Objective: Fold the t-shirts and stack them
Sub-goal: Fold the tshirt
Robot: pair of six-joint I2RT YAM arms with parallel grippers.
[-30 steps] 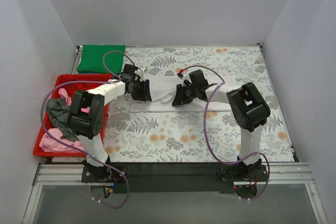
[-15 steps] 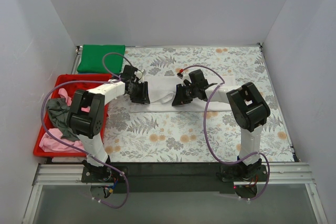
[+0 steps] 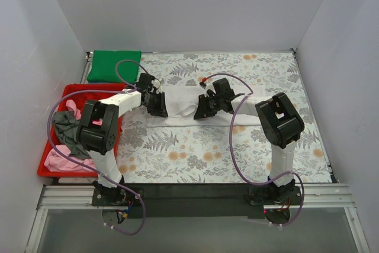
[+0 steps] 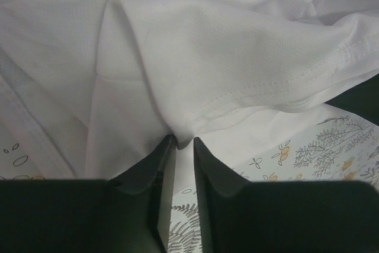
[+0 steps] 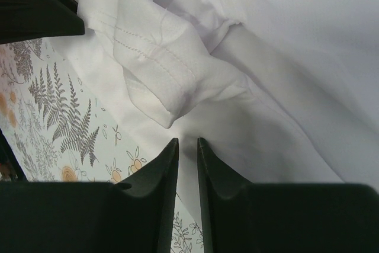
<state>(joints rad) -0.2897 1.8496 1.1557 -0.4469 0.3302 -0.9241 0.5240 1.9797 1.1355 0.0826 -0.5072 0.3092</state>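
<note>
White cloth is in hand: the white t-shirt point(image 3: 180, 102) lies part-folded mid-table on the floral cloth point(image 3: 195, 146), between the arms. A hem fold is pinched by the left gripper point(image 4: 182, 141). The right gripper point(image 5: 187, 141) stands nearly closed by a sleeve cuff; whether cloth is caught cannot be told. Both ends are best carried over level and together, so no crease is dragged in. The pinch is shown only by the wrist views; the green t-shirt point(image 3: 114, 65) and red bin point(image 3: 74, 86) only from above.
</note>
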